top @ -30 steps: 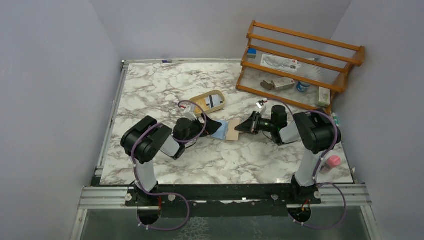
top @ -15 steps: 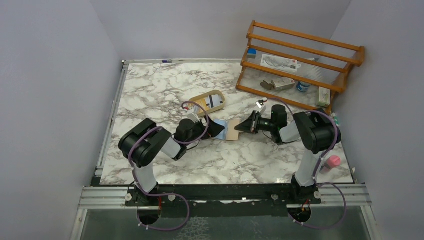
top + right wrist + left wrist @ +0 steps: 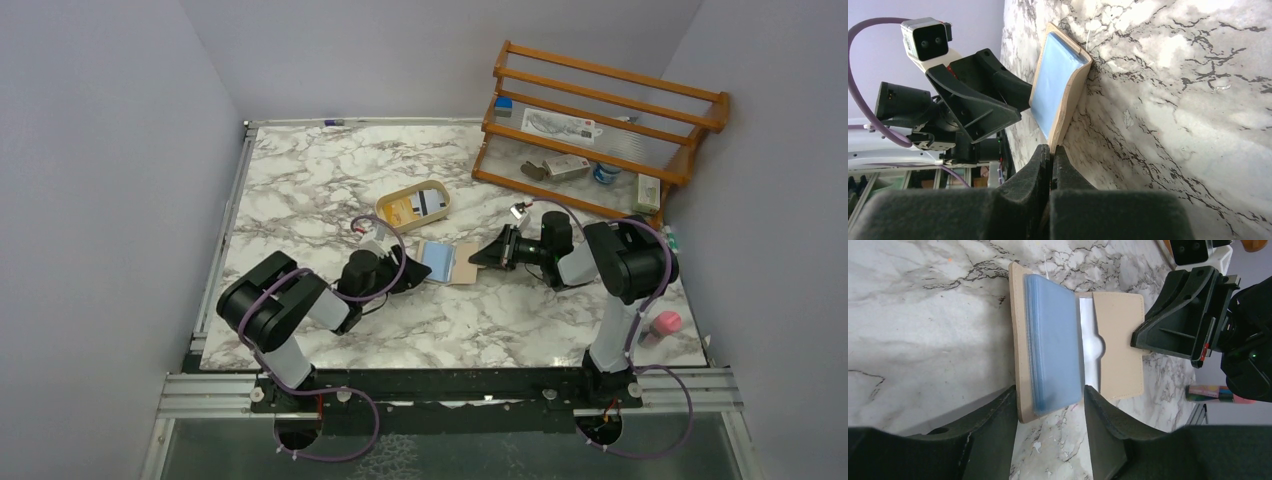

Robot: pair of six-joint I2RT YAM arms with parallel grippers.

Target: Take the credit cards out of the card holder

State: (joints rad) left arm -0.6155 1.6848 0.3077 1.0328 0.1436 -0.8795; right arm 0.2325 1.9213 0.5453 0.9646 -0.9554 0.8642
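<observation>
The sleeves, a pale blue stack, lay in the half of the card holder (image 3: 1120, 347) nearer my left arm. The holder was spread open on the marble table (image 3: 330, 170). My left gripper (image 3: 1049, 392) was half open and closing, one finger on either side of the stack's near end. My right gripper (image 3: 1050, 149) was clenched on the edge of the holder's other half.
</observation>
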